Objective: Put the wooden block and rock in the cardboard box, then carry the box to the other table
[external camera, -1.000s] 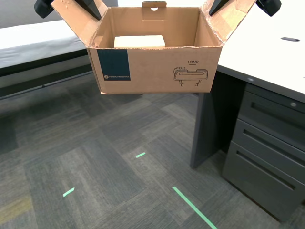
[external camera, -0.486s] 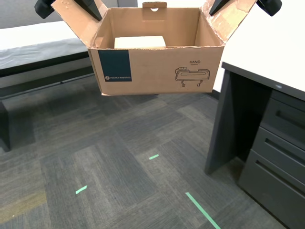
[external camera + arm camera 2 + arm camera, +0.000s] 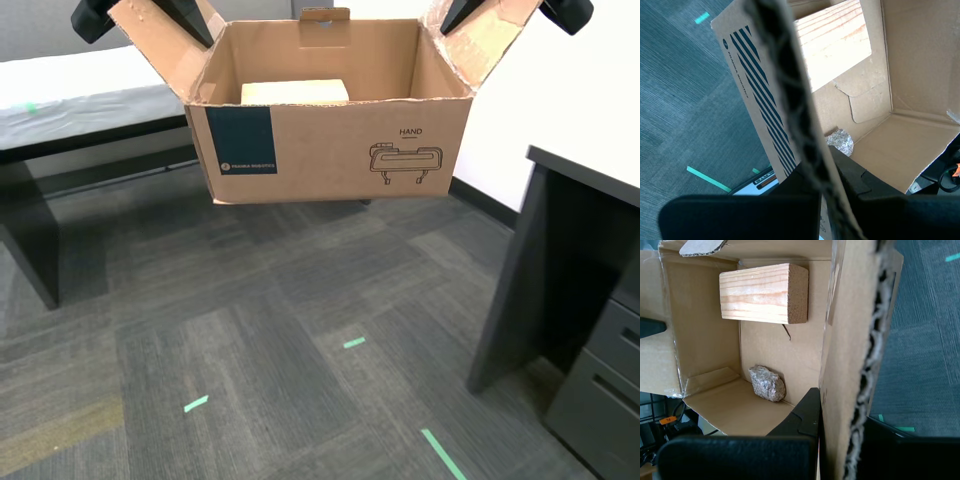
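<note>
Cardboard box [image 3: 330, 140] hangs above the grey carpet [image 3: 250, 330], a side flap clamped in my first gripper [image 3: 840, 440] and another in my second gripper [image 3: 827, 200]. Inside lie the wooden block [image 3: 762, 292] and the rock [image 3: 767, 382], apart.

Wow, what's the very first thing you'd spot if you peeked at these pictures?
A big brown cardboard box hanging in the air above the grey carpet, held up by its side flaps by my first gripper and my second gripper. Inside it lie a light tan wooden block and a small lumpy grey-brown rock, apart from each other.
</note>
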